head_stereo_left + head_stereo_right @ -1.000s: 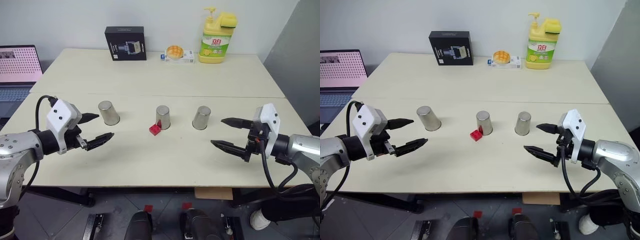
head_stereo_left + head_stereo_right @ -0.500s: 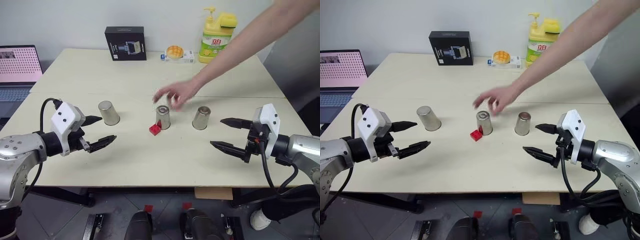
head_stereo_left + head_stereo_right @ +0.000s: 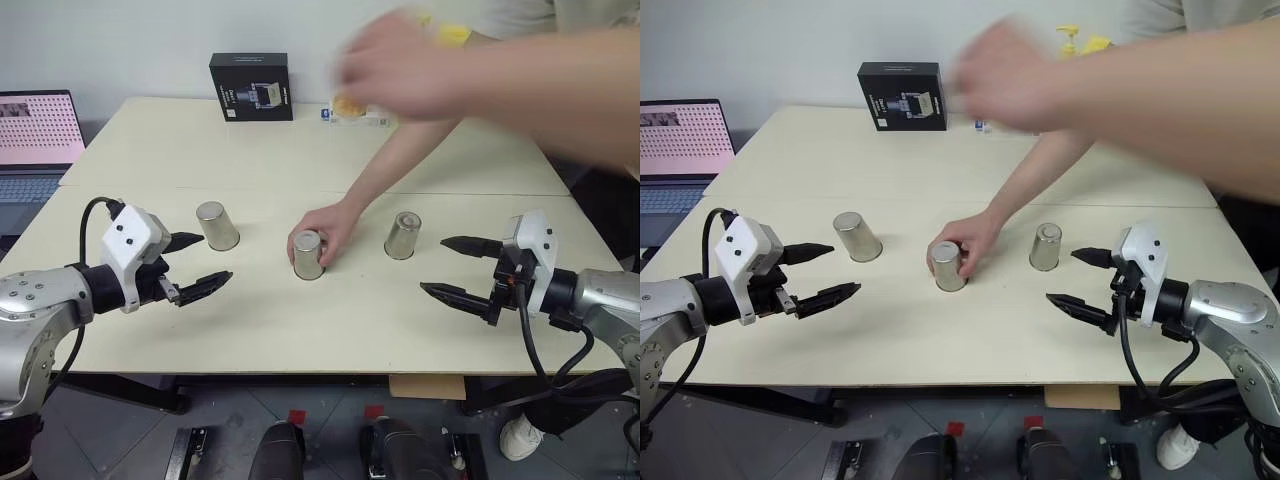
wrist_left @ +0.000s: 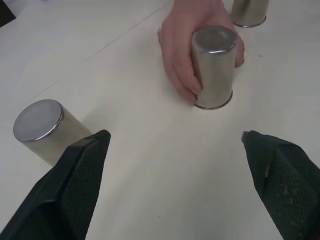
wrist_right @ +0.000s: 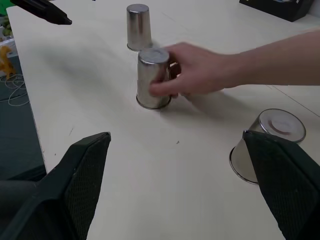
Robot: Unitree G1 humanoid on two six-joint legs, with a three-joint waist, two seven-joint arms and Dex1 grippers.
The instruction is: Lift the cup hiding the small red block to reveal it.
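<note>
My left gripper (image 3: 196,265) hangs over the near left edge of the table (image 3: 300,340), jaws spread wide, nothing between them. My right gripper (image 3: 458,268) mirrors it over the near right edge, jaws spread too, empty.

Just beyond them, three upside-down cups stand in a loose row across the near half of the table. The left cup (image 3: 217,225) sits apart, ahead of my left jaws. The middle cup (image 3: 308,255) stands nearest the front edge of the three, and a person's hand (image 3: 325,232) is wrapped round it from behind, fingers on its side, rim flat on the table. The right cup (image 3: 403,235) stands untouched, ahead of my right jaws. The red block cannot be seen; most likely the middle cup covers it.

Farther back, the person's other hand (image 3: 395,65) sweeps blurred above the table. Along the far edge a black box (image 3: 250,87) stands, and off the left edge a laptop (image 3: 38,135) glows.
</note>
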